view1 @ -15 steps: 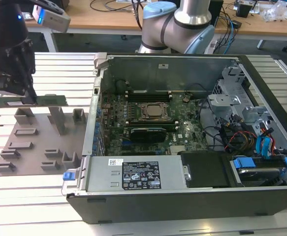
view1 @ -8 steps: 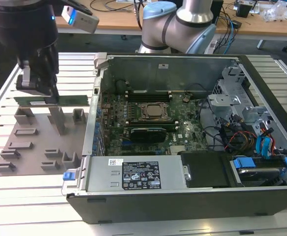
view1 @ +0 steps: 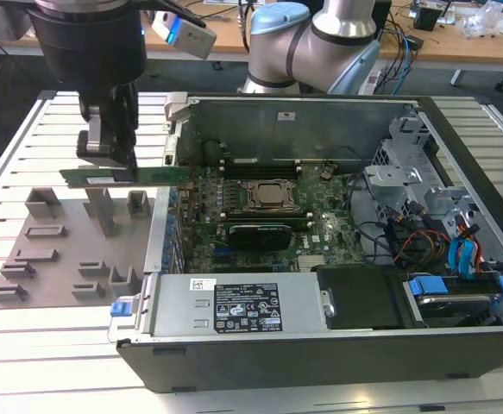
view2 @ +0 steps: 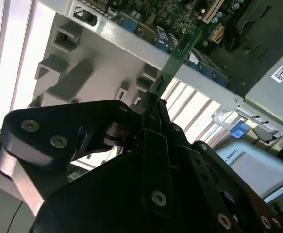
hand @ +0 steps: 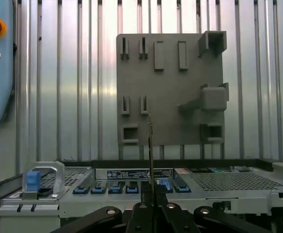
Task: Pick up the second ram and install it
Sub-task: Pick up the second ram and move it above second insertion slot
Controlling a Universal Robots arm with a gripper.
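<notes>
Gripper [view1: 107, 160] pinched tight on the second ram [view1: 154, 175]. The stick is level in the air above the grey fixture plate [view1: 53, 259], with its free end just beside the case wall [view1: 159, 233]. I note the grip sits near the middle of the stick. My worry is that the stick tilts in the jaws or clips that wall. A skewed stick could then jam in its slot on the motherboard [view1: 320, 226].
</notes>
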